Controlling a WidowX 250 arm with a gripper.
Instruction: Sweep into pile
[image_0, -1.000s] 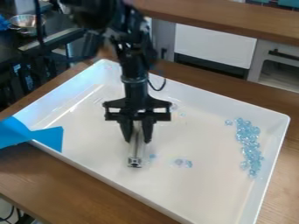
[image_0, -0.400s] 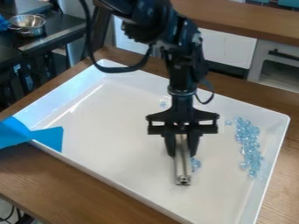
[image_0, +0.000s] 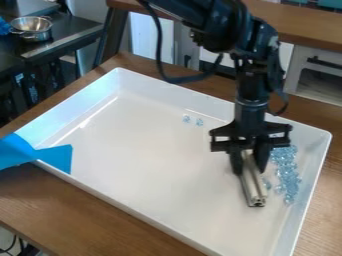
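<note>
Brown wooden counter (image_0: 300, 27), white cabinets (image_0: 284, 55).

Brown wooden bench (image_0: 87, 212), with visible grain.
Carries a white tray (image_0: 133, 155), with blue tape (image_0: 57, 157) over one edge.

This looks like a robot lab fitted out with kitchen furniture. A black robot arm (image_0: 250, 102) hangs over a wooden bench (image_0: 100, 212) from the top of the frame, and dark cables (image_0: 10, 246) run loose at the lower left. The kitchen side shows in a shiny metal pot (image_0: 31, 28) with side handles, on a dark worktop (image_0: 70, 36) at the upper left. At the upper right, below a long wooden counter (image_0: 307, 25), stand pale cabinets (image_0: 298, 62), one with a dark bar handle (image_0: 325, 62) above an opening.
</note>
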